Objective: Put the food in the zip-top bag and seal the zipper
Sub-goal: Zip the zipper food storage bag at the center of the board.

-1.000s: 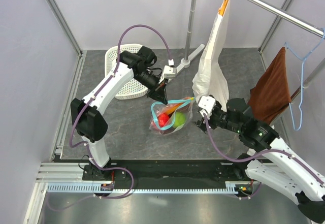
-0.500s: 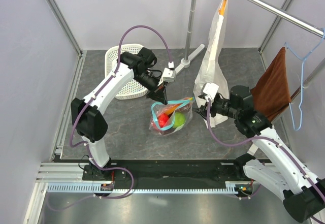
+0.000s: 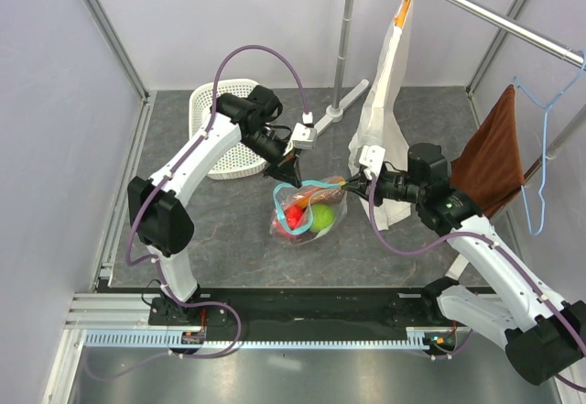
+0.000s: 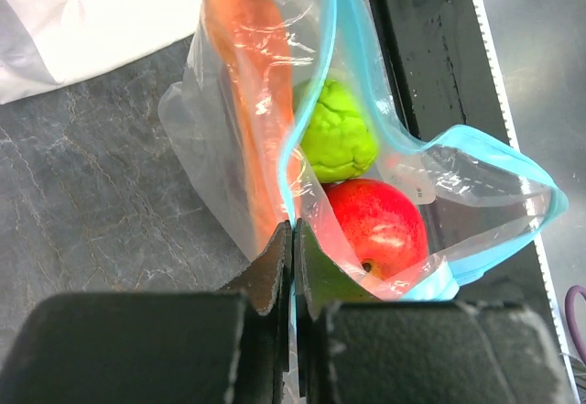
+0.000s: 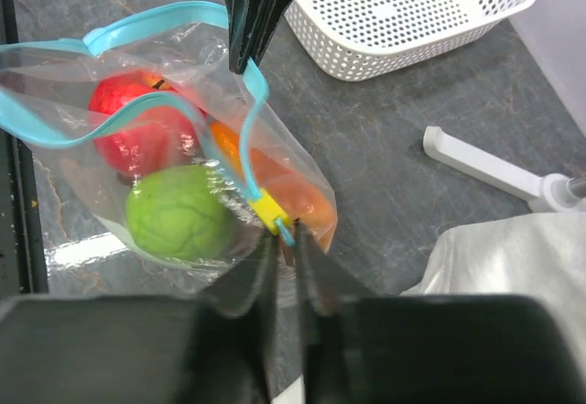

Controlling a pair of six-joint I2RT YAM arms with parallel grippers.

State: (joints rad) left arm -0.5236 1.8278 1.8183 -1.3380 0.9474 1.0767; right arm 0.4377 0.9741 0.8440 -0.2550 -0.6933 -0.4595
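The clear zip-top bag rests on the grey table with its mouth gaping. Inside lie a red apple, a green round fruit and an orange carrot. The teal zipper loops round the mouth. My left gripper is shut on the bag's mouth edge at the back, its tips pinching plastic. My right gripper is shut on the zipper's right end, beside a yellow slider. In the right wrist view the left fingers grip the opposite rim.
A white perforated basket stands at the back left. A long white cloth hangs from a rail right behind my right gripper. A pole stand and a brown cloth on a hanger are at the right.
My right arm swung left to the bag's right end and its jaws closed on the zipper there. The left gripper kept its hold without moving.
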